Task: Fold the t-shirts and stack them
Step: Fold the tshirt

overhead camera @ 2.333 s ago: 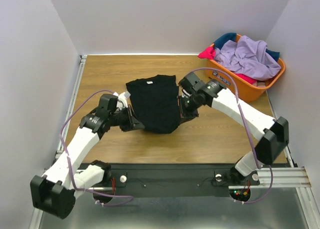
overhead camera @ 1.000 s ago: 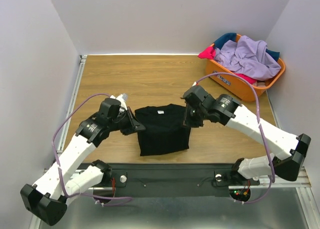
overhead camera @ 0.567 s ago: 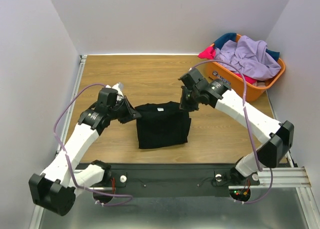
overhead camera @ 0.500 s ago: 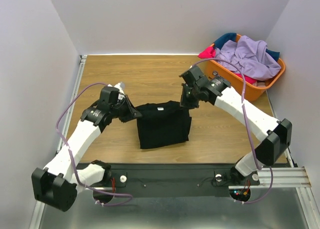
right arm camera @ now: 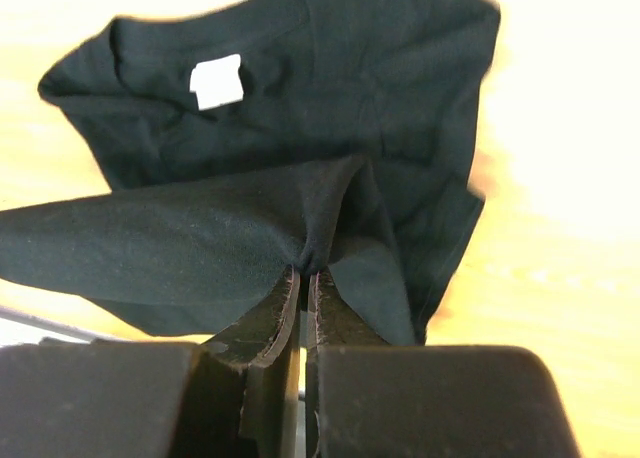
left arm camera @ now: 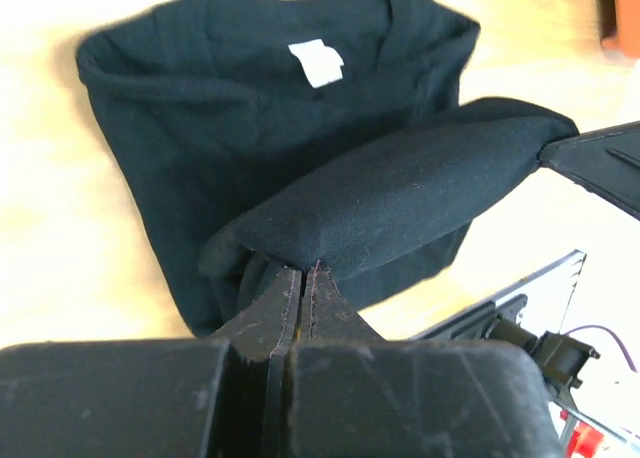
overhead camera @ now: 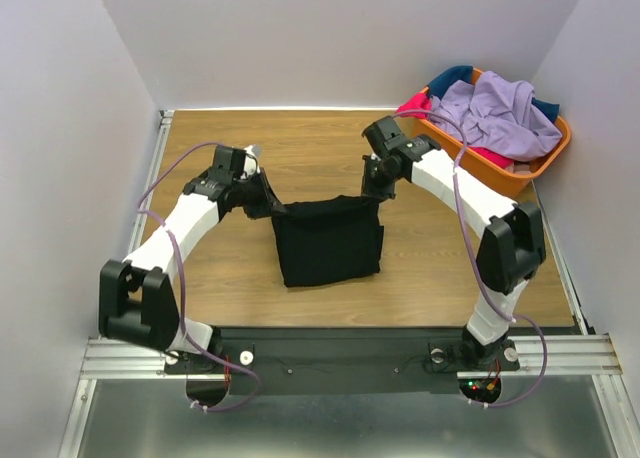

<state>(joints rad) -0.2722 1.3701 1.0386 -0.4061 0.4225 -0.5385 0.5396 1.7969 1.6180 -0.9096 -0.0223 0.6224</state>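
Between the tips of our left gripper (left arm camera: 305, 273) we had a pinch of black cloth, the jaws pressed together on a doubled edge of the black t-shirt (left arm camera: 280, 158). Our right gripper (right arm camera: 303, 273) was clamped just as tightly on the other end of that same edge. The held edge ran fairly taut from one gripper to the other, raised off the table (overhead camera: 300, 148).

Below and just ahead of both sets of fingertips, the rest of the shirt lay flat on the wood, with its collar and white label (left arm camera: 316, 62) facing up. Behind the grippers, toward our bases, the cloth sloped down to a fold resting on the table.

Beyond our right gripper and off to its right stood the orange basket (overhead camera: 520, 183), well apart from the black shirt. It held a lavender shirt (overhead camera: 495, 108) on top, with a pink-red shirt (overhead camera: 415, 105) showing at its left and near rims and a teal shirt (overhead camera: 450, 76) at its far rim.

We judged ourselves midway through a crosswise fold of the first shirt, bringing the lower edge over toward the collar. The next move would call for opening both grippers together so that the held edge lands square on the collar end, without letting it sag or skew. The shirts in the basket were yet to be folded.
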